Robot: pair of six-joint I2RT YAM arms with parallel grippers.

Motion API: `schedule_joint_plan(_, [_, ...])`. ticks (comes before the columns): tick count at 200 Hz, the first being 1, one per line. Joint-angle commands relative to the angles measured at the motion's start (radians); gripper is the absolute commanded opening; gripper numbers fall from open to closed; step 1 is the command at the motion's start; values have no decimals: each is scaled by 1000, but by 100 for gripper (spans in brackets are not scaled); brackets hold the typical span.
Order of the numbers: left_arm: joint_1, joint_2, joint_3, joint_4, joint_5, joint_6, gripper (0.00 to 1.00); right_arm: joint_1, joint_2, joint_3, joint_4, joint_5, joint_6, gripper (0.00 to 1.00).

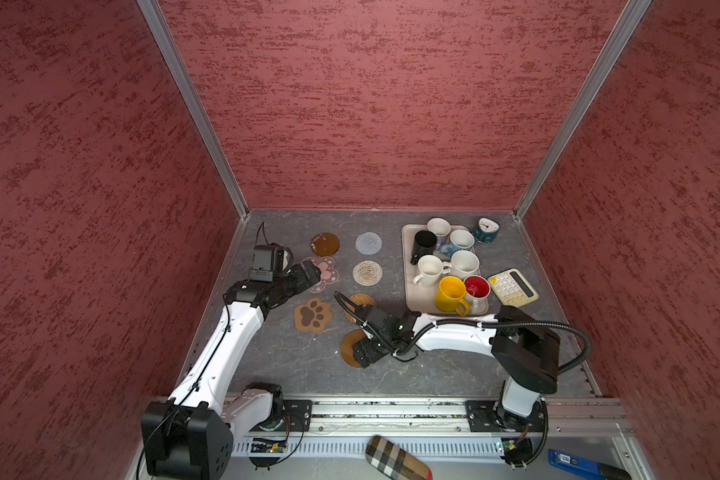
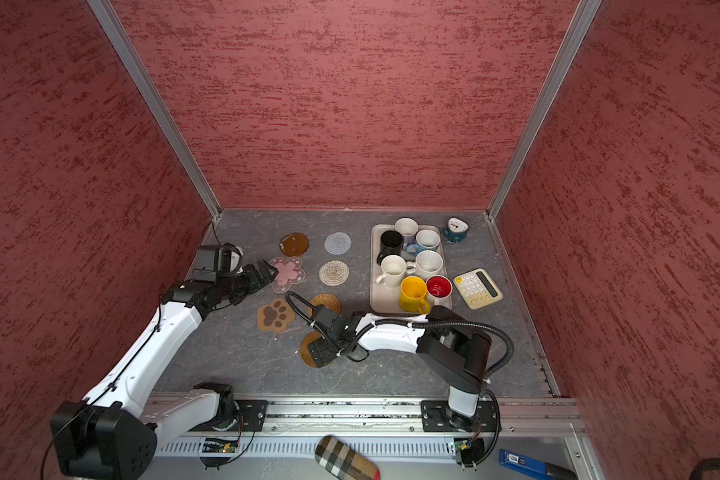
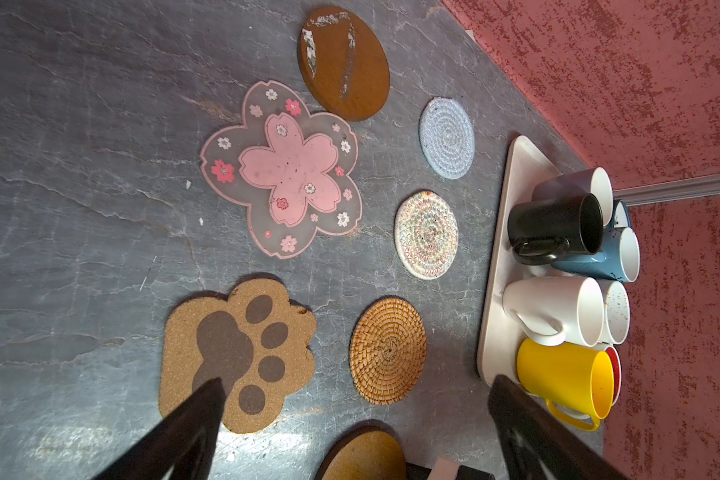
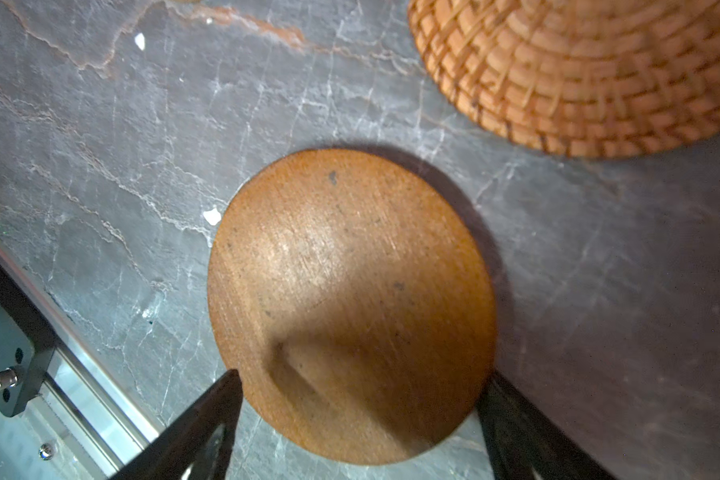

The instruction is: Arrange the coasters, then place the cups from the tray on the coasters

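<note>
- Grey stone-veined tabletop (image 1: 308, 374) is forming the floor of a booth. Red-flecked textured walls (image 1: 370, 104) are closing it in on three sides, and aluminium posts (image 1: 192, 104) are running up the back corners.
- The tray (image 1: 422, 298) is lying near the back wall, and all seven cups (image 1: 428, 268) are standing on it, crowded together.
- Left of the tray in both top views, the coasters (image 1: 313, 314) are lying flat on the tabletop. The grey woven round (image 1: 368, 243), beige woven round (image 1: 367, 272) and rattan round (image 1: 362, 300) are sitting nearest the tray.
- The left gripper (image 1: 313, 274) is hovering at the pink flower coaster (image 1: 328, 270), on its side away from the tray, jaws spread wide and holding nothing.
- The right gripper (image 4: 361, 374) is reaching down off the tray's near left corner. Its fingers are standing wide astride a brown wooden disc (image 4: 350, 270), tips at its rim; whether they are pinching it I cannot tell.
- A cream calculator (image 1: 512, 286) is lying just right of the tray.
</note>
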Motion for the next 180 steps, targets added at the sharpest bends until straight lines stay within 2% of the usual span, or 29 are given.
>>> schedule_joint_plan(1, [8, -1, -3, 18, 13, 19, 100, 15, 19, 11, -22, -23, -9, 88])
schedule_joint_plan(35, [8, 13, -1, 29, 17, 18, 100, 15, 10, 1, -29, -16, -7, 89])
schedule_joint_plan(78, [6, 24, 12, 30, 24, 22, 100, 13, -44, 33, -45, 43, -52, 98])
schedule_joint_plan(121, [-23, 44, 74, -1, 4, 33, 100, -14, -109, 88, -67, 44, -109, 98])
schedule_joint_plan(148, [-73, 93, 129, -12, -13, 45, 100, -51, -180, 76, -66, 43, -123, 99])
schedule_joint_plan(180, [-188, 189, 223, -28, -68, 60, 100, -126, -283, 10, -47, 45, -132, 99])
